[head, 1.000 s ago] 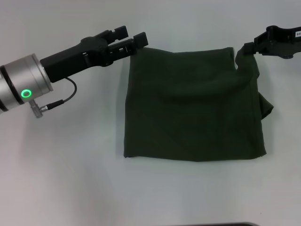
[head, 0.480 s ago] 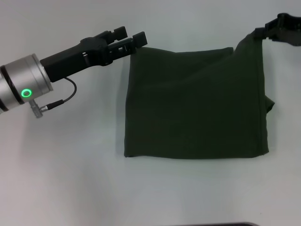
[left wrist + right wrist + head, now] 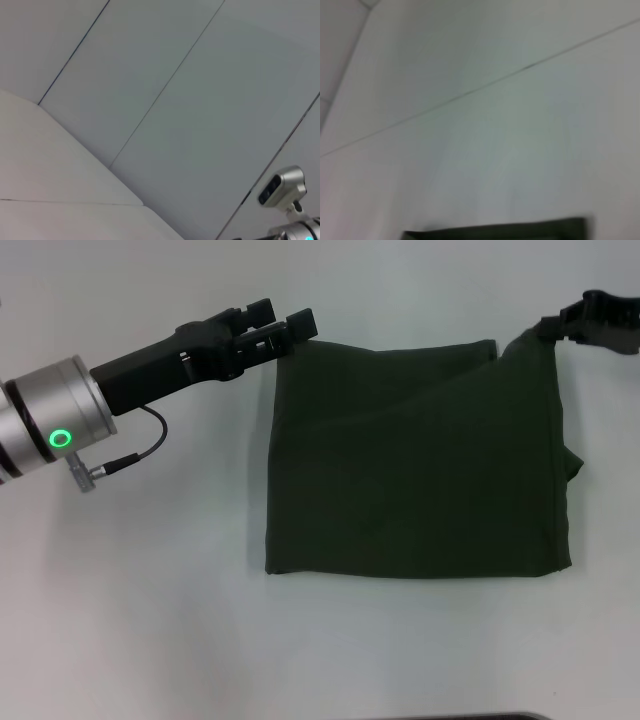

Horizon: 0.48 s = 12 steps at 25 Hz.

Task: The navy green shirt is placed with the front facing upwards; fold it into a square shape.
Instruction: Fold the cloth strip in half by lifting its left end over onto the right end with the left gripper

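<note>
The navy green shirt [image 3: 415,465], already folded to a rough square on the white counter [image 3: 150,620], is held at one far corner, the left pincer [image 3: 283,330] open by the other and the right pincer [image 3: 553,328] pinching the lifted corner.

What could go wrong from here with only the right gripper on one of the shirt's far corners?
1. The right gripper has its corner of the navy green shirt pulled up and outward, taut; more pull could drag or skew the folded stack.
2. A sleeve bulge pokes out at the right edge; it may spoil the square.
3. The left gripper holds only an edge; it might slip.
</note>
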### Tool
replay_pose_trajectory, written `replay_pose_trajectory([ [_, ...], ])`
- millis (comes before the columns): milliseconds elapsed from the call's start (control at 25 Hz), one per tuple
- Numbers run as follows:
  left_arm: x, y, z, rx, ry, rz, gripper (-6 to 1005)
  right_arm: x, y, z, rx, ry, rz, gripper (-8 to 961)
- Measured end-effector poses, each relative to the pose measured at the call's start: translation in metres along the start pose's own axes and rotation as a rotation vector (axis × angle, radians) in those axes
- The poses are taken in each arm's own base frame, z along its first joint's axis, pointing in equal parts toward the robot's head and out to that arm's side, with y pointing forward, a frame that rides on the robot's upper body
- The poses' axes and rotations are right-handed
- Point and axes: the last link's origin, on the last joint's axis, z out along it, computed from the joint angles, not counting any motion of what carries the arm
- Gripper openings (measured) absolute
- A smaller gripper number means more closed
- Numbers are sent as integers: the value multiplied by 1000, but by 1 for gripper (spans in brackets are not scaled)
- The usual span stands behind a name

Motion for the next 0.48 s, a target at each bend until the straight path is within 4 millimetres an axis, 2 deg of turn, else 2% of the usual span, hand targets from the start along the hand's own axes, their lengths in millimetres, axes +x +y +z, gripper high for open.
replay_pose_trajectory([
  [280, -1, 0, 0, 0, -5, -3, 947, 21, -23, 0, 68, -17, 55, 96],
  [480, -1, 0, 0, -1, -8, -2, 947, 28, -26, 2, 72, -22, 71, 120],
])
